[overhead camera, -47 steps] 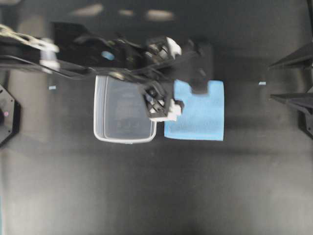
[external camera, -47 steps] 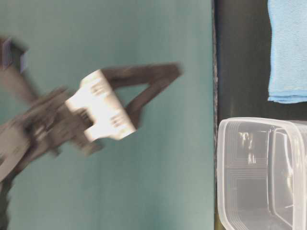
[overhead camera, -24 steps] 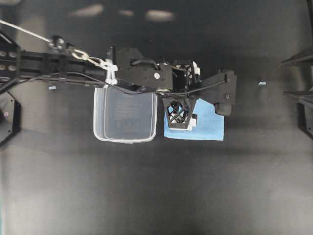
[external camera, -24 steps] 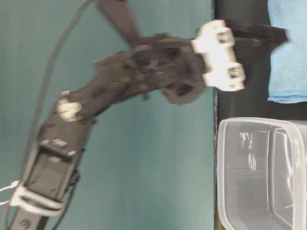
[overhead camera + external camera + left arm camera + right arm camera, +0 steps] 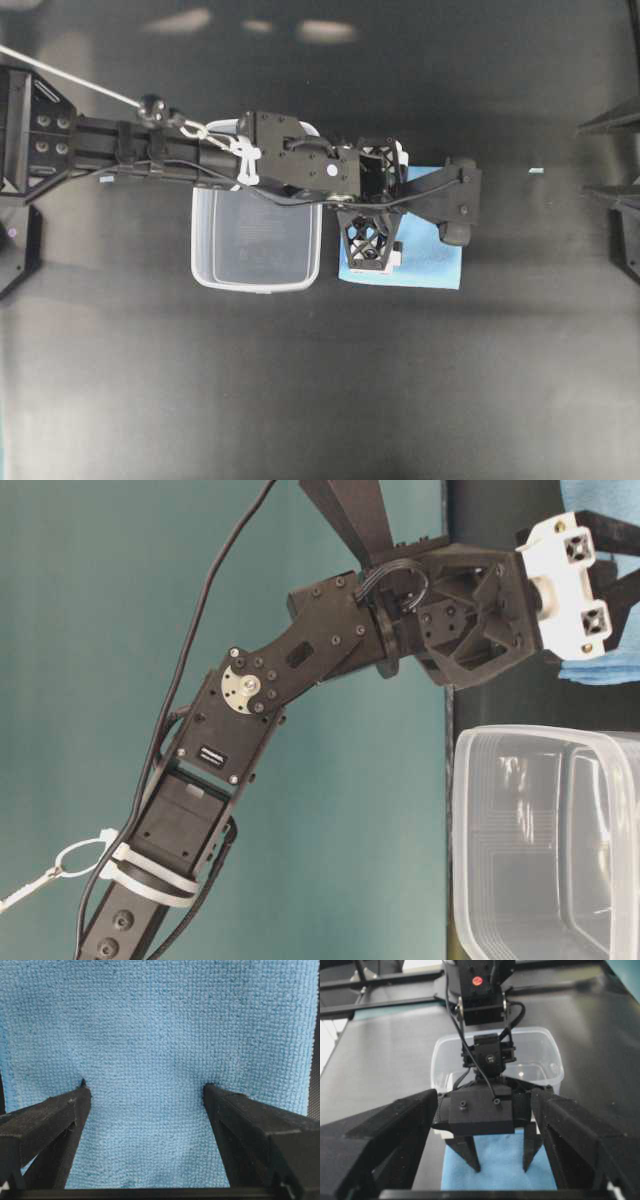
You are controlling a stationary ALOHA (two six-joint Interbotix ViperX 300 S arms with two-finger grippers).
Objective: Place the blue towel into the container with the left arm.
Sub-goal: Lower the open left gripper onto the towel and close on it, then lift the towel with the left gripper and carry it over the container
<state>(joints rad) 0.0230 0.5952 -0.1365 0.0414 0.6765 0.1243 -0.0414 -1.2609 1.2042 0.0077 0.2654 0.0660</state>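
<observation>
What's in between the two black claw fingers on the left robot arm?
Only the light blue microfibre towel: the left gripper's open fingers press into it, shown in the left wrist view.

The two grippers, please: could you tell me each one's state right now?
Left gripper: open, fingertips on the blue towel.
Right gripper: open, holding nothing.

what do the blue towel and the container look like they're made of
Blue towel: soft microfibre-type cloth, matte; a fine looped pile shows in the left wrist view.
Container: clear, slightly cloudy plastic by its look, glossy; the dark table shows through its walls, light glints on them, and its rim is thick and moulded.
</observation>
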